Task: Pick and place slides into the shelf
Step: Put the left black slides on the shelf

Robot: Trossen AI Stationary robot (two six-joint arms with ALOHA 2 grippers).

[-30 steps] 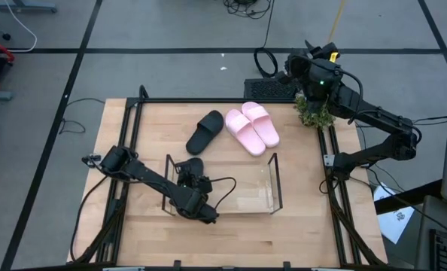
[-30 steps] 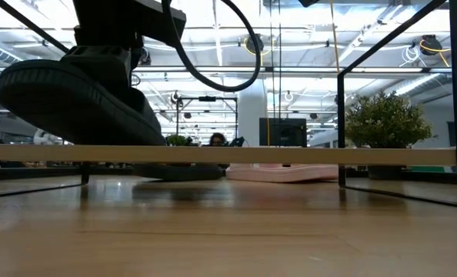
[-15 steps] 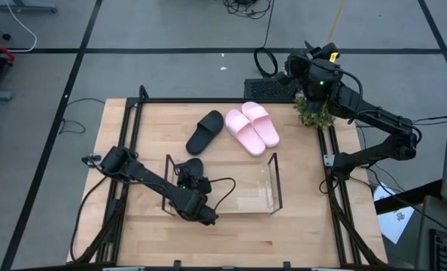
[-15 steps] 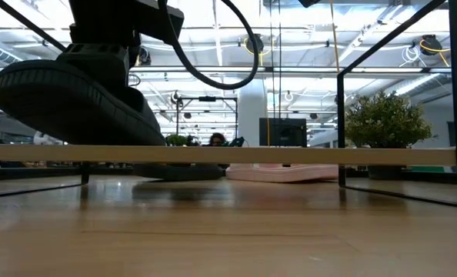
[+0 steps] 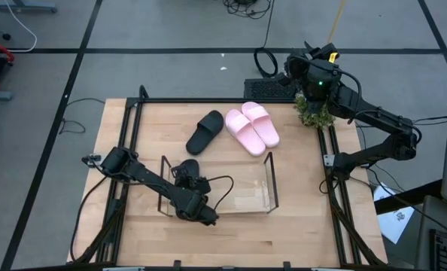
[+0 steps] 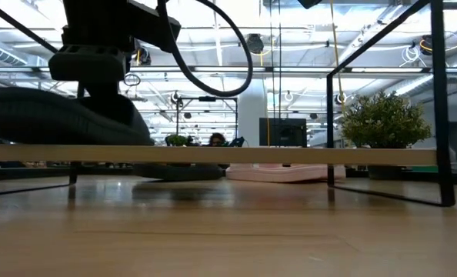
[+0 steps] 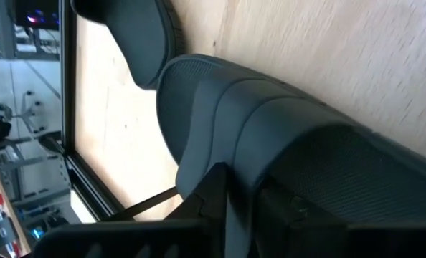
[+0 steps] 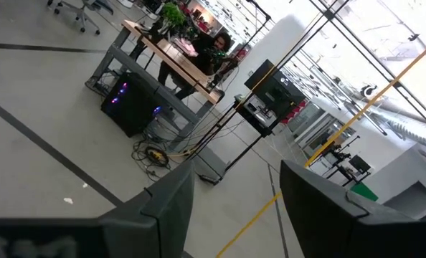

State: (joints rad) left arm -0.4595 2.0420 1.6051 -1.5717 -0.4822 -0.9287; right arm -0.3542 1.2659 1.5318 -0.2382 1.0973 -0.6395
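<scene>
So we've got the left gripper (image 5: 187, 197) down at the left end of the clear shelf (image 5: 263, 197), jaws closed on a black slide (image 6: 59, 119) that now sits flat on the shelf in the low view. The left wrist view is basically filled by that slide (image 7: 270, 136), with the dark fingers (image 7: 220, 197) pressed right against its strap, so it looks gripped. The other black slide (image 5: 205, 130) lies on the bench (image 5: 118, 150) behind the shelf, just beside the pink pair (image 5: 251, 128), which sit touching each other side by side. The right gripper (image 5: 290, 71) hangs up off the far right corner of the bench, above a small green plant (image 5: 312, 114), jaws apart and holding nothing, as the right wrist view shows only room between its fingers (image 8: 166, 204).
</scene>
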